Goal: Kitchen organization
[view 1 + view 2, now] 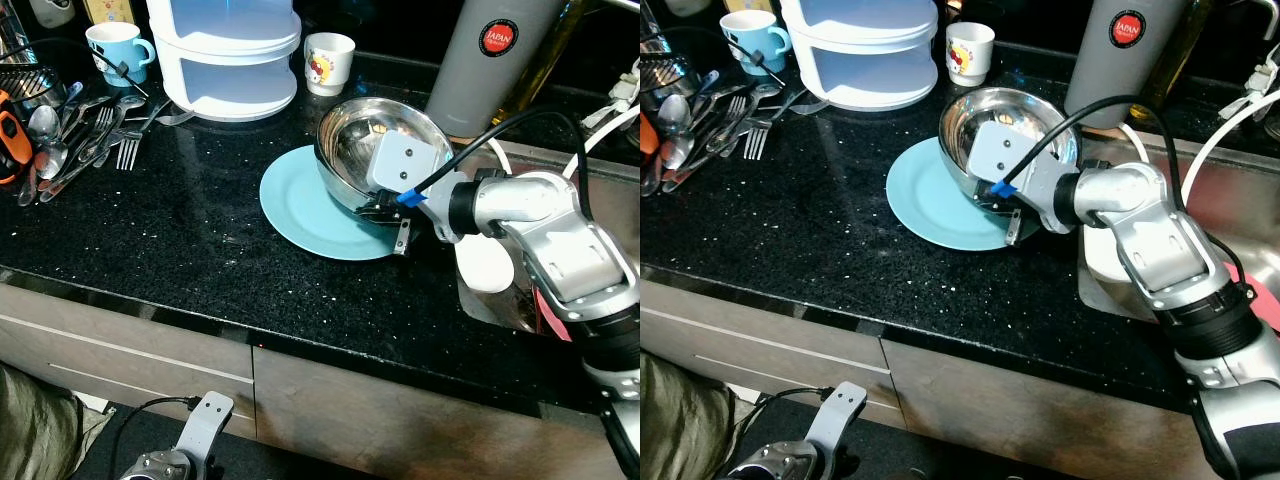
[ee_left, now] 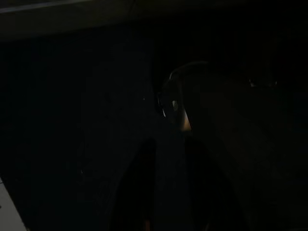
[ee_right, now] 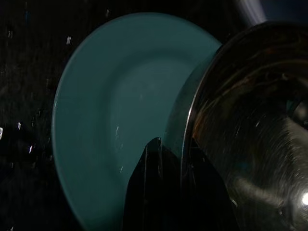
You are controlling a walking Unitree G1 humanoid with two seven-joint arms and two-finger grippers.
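Counter (image 1: pixel 200 260): black, speckled stone, set above grey drawer fronts.

Plate (image 1: pixel 300 205): light blue, laid flat on the counter near its middle.

Bowl (image 1: pixel 365 140): polished steel, tilted, its lower edge resting on the plate's right part, its mouth turned up and toward the camera.

Right gripper (image 3: pixel 179 161): positioned at the bowl's near rim, over the plate. The two black fingers (image 3: pixel 149 192) are closed on the rim, one outside the wall and one inside, as seen in the right wrist view. The silver arm is extended from the right, with a black cable and a blue tag at the wrist.

Left gripper (image 1: pixel 845 400): hung idle below the counter edge, in front of the drawers. Whether its fingers are parted cannot be told; the left wrist view is nearly black.

Cutlery (image 1: pixel 85 135): forks and spoons heaped at the counter's far left.

Blue mug (image 1: pixel 115 50): placed behind the cutlery.

Container (image 1: pixel 230 55): white, stacked in tiers, set at the back beside the mug.

White cup (image 1: pixel 328 62): printed with a cartoon, just right of the container.

Flask (image 1: pixel 490 60): tall, grey, marked with a red round label, stood behind the bowl.

Sink (image 1: pixel 590 185): steel, at the right, with a white dish (image 1: pixel 485 265) lying at its near left edge.
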